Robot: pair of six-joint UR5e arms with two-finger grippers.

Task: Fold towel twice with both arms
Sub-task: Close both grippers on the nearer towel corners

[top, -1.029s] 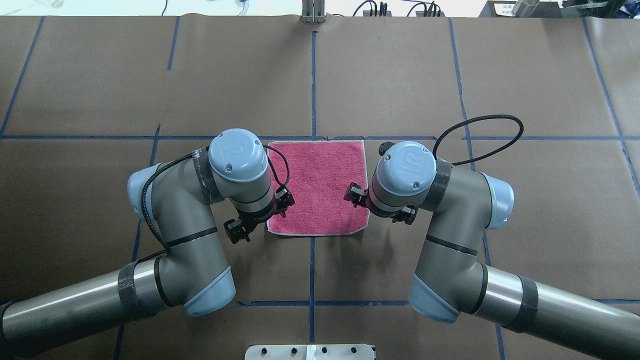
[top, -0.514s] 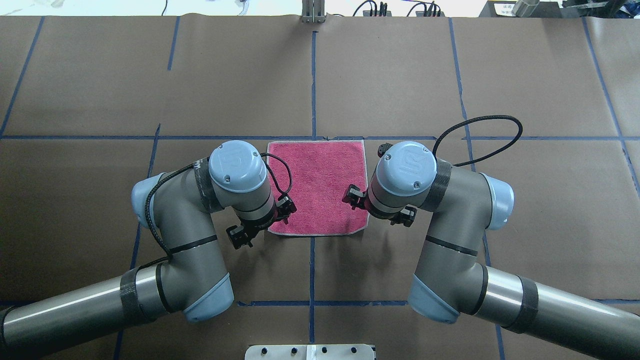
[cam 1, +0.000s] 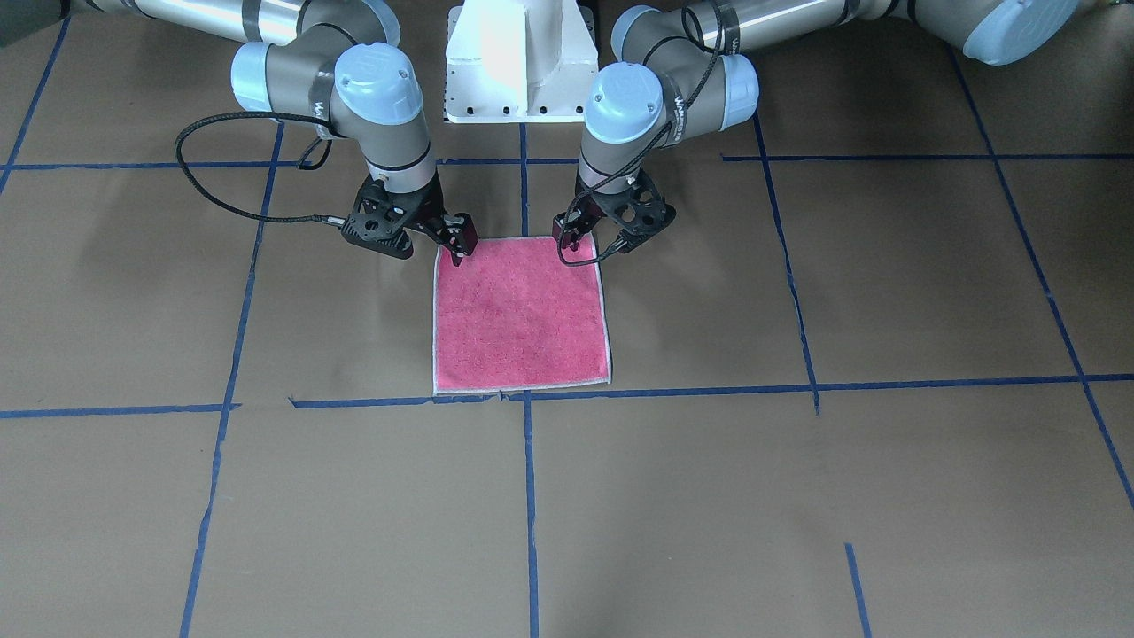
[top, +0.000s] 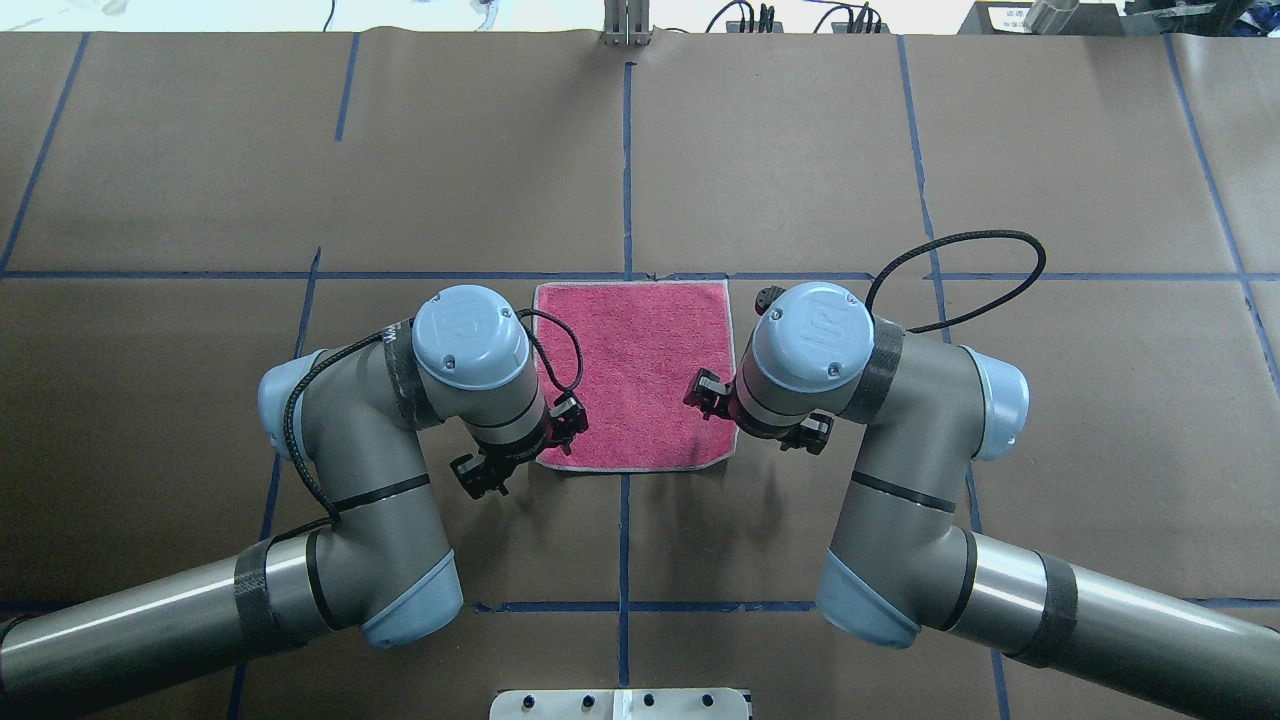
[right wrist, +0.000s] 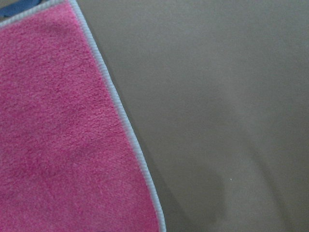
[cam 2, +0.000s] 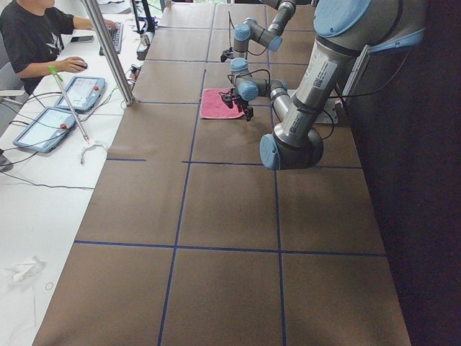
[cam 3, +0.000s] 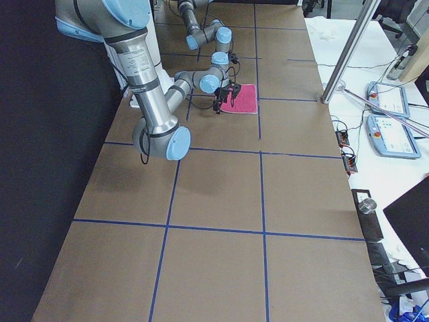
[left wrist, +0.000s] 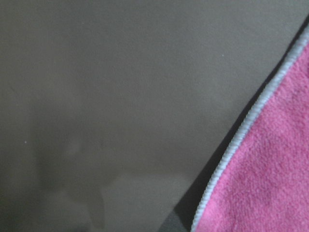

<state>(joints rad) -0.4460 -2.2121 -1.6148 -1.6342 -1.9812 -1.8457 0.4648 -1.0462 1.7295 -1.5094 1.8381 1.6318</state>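
The towel (cam 1: 521, 319) (top: 640, 370) lies flat and square on the brown table, pink face up, with a pale stitched edge. My left gripper (cam 1: 591, 248) hangs low at the towel's corner nearest the robot on its left side, jaws open astride the edge. My right gripper (cam 1: 434, 246) sits open at the other near corner, one red-padded finger on the cloth. Overhead, the wrists hide most of each gripper; only black fingers (top: 568, 415) show. Both wrist views show the towel (left wrist: 270, 183) (right wrist: 58, 135) edge close up, with no fingers in sight.
The white pedestal base (cam 1: 518, 62) stands just behind the towel. Blue tape lines (top: 627, 170) grid the brown paper. In the left side view a person (cam 2: 29, 36) sits at a desk with tablets (cam 2: 43, 126), behind a metal pole (cam 2: 108, 50).
The left arm's wrist has lowered slightly, its gripper still at the towel's near corner. The right arm and the towel have hardly moved.
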